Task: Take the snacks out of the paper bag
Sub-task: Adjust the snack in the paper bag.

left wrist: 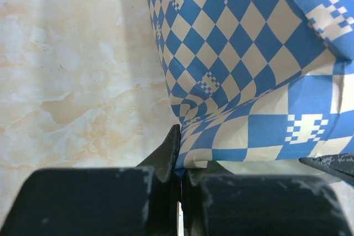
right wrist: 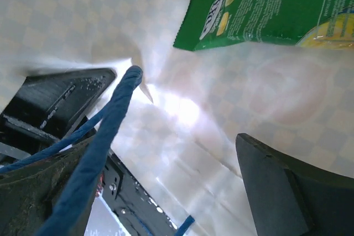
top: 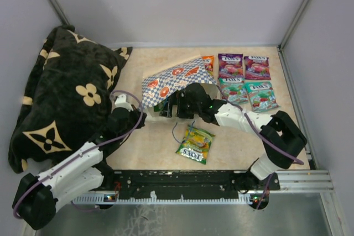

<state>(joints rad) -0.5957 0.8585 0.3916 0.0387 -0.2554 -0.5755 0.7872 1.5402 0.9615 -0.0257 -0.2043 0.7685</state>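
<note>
The paper bag (top: 172,79) lies tipped on the tabletop with its checkered band up, and it fills the upper right of the left wrist view (left wrist: 249,53). My left gripper (top: 142,118) (left wrist: 181,165) is shut on the bag's lower left edge. My right gripper (top: 176,105) (right wrist: 166,192) is open and reaches into the bag's mouth, with nothing between its fingers. Inside the bag, a green snack (right wrist: 265,4) lies beyond the fingertips, and a blue string handle (right wrist: 110,131) crosses the left finger. Outside the bag lie two purple snacks (top: 230,66), two teal snacks (top: 233,90), an orange snack (top: 208,62) and a yellow-green snack (top: 195,143).
A black floral blanket (top: 66,98) is heaped over the left side of the table. Grey walls close in the back and sides. The arms' base rail (top: 182,183) runs along the near edge.
</note>
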